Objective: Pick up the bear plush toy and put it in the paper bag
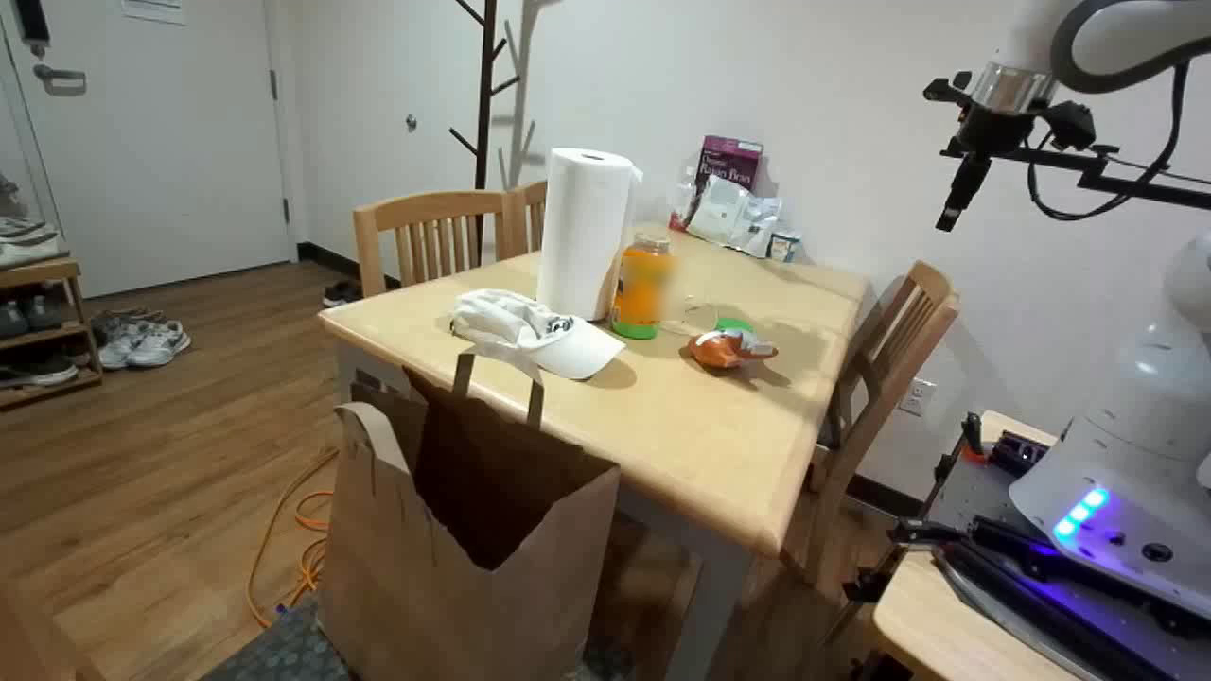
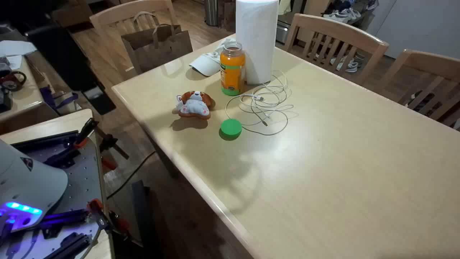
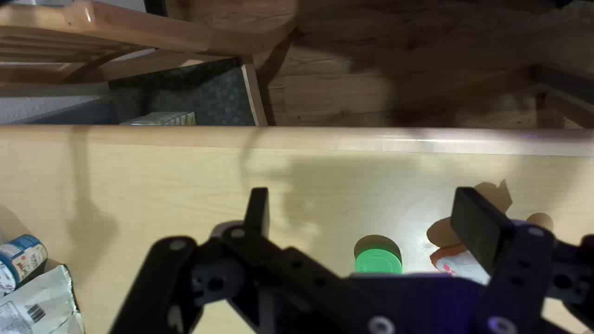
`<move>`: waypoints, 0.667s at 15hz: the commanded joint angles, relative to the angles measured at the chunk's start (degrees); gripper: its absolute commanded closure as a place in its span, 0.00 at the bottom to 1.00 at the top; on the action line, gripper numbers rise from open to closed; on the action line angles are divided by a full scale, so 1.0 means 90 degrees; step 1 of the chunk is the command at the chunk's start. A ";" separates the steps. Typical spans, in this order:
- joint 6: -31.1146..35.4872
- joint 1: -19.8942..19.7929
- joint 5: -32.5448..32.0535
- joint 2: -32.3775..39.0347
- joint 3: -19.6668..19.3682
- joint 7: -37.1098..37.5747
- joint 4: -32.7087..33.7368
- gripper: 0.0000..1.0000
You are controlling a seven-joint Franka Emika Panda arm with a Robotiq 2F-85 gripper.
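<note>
The bear plush toy (image 1: 724, 350), orange-brown with a whitish belly, lies on the table (image 1: 681, 445) near its edge; it also shows in an exterior view (image 2: 196, 105). In the wrist view only part of the bear (image 3: 459, 265) shows, partly hidden behind the right-hand finger. The brown paper bag (image 1: 473, 605) stands open at the table's end with its handles up; it shows beyond the table in an exterior view (image 2: 161, 52). My gripper (image 3: 359, 204) is open and empty, high above the table; it also shows in both exterior views (image 1: 948, 219) (image 2: 100, 102).
An orange bottle (image 1: 643, 288), a paper towel roll (image 1: 585, 236) and a white cap (image 1: 539, 331) stand near the bear. A green lid (image 2: 231, 127) and a coiled white cable (image 2: 269, 104) lie beside it. Packages (image 1: 733, 213) sit by the wall. Chairs (image 1: 899, 359) flank the table.
</note>
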 commanded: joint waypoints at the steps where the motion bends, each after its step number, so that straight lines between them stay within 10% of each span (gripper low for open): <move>1: -0.0039 0.0057 -0.0035 -0.0002 -0.0043 0.0034 0.0010 0.00; 5: -0.0039 0.0057 -0.0034 0.0000 -0.0044 0.0034 -0.0002 0.00; 10: 0.1703 0.0828 0.0194 0.0691 -0.0598 -0.0822 0.0004 0.00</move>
